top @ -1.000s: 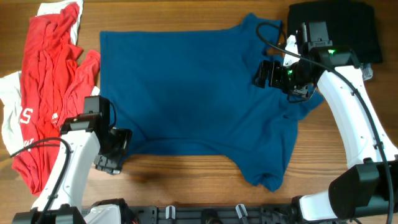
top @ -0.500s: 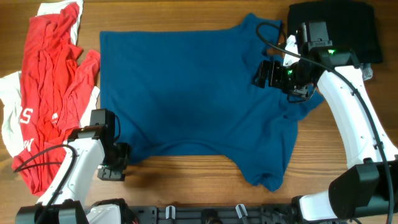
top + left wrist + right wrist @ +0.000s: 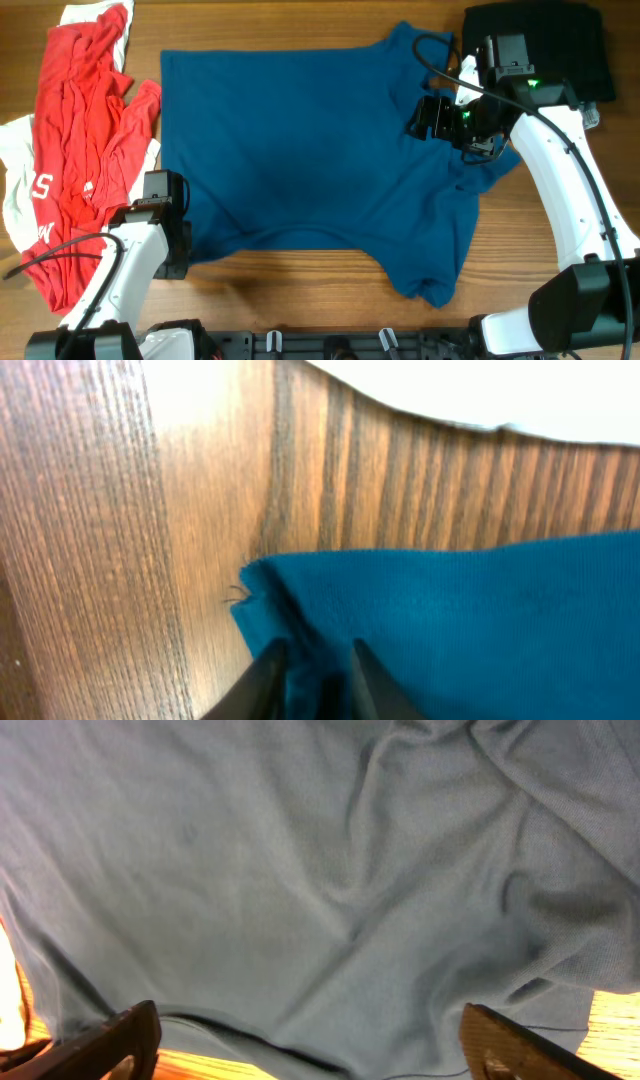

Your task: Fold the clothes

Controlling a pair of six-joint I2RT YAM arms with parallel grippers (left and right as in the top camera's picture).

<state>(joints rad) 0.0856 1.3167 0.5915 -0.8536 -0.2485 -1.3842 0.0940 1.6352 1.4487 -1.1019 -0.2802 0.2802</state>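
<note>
Blue T-shirt (image 3: 310,150): flat, no fold yet. My left fingers (image 3: 262,680) pinch its corner; my right fingers (image 3: 115,1038) wide above it. Red garment (image 3: 80,120) beside it: crumpled.

Robot lab bench: wood-grain table (image 3: 300,275), white left arm (image 3: 125,262), right arm (image 3: 565,185), black mounting rail (image 3: 330,345).

Cropped by the bottom edge in wrist views: left gripper (image 3: 310,678), right gripper (image 3: 305,1050), blue T-shirt (image 3: 450,620). Cropped at overhead's left edge: white garment (image 3: 14,190).
</note>
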